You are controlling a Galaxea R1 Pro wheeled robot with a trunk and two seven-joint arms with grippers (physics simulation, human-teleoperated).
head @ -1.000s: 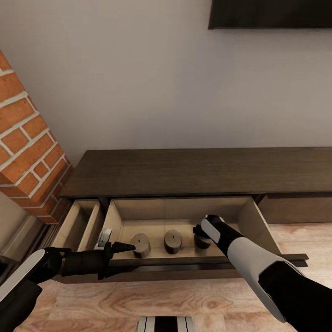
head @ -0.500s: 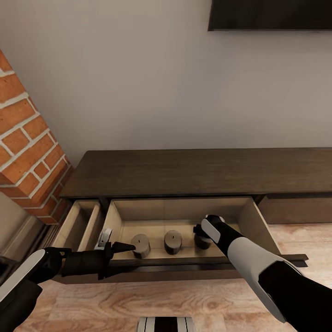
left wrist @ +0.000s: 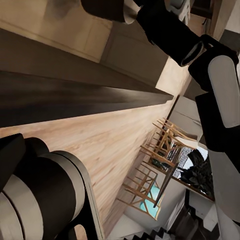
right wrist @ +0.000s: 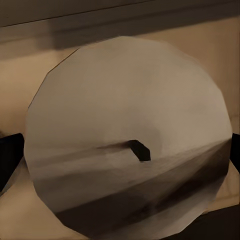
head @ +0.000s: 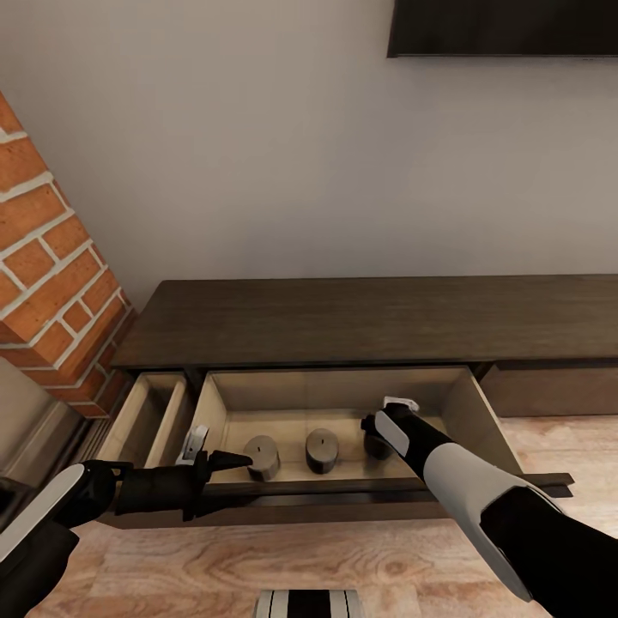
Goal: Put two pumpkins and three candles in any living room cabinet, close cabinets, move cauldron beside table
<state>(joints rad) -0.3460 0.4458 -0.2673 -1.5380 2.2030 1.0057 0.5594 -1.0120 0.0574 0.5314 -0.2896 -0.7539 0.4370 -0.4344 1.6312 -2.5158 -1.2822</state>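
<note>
The dark brown cabinet [head: 360, 318] has a wide drawer [head: 481, 421] pulled out, and three pale grey candles stand on its pale floor: left candle [head: 261, 455], middle candle [head: 322, 449], right candle [head: 373, 445]. My right gripper [head: 388, 418] points down over the right candle, partly hiding it. In the right wrist view that candle [right wrist: 125, 125] sits between dark fingertips [right wrist: 10, 150] that stand at its edges, open. My left gripper [head: 211, 452] hovers open at the drawer's front left corner, beside the left candle. Pumpkins and cauldron are out of view.
A narrow drawer [head: 146, 416] also stands open at the cabinet's left end, next to a brick column [head: 43, 283]. A closed drawer front [head: 558, 390] lies to the right. A dark screen [head: 506, 26] hangs on the wall. Wooden floor [head: 257, 566] runs in front.
A white finger of my right gripper has swung outward above the right candle. The left arm, candles and drawer have stayed still.
</note>
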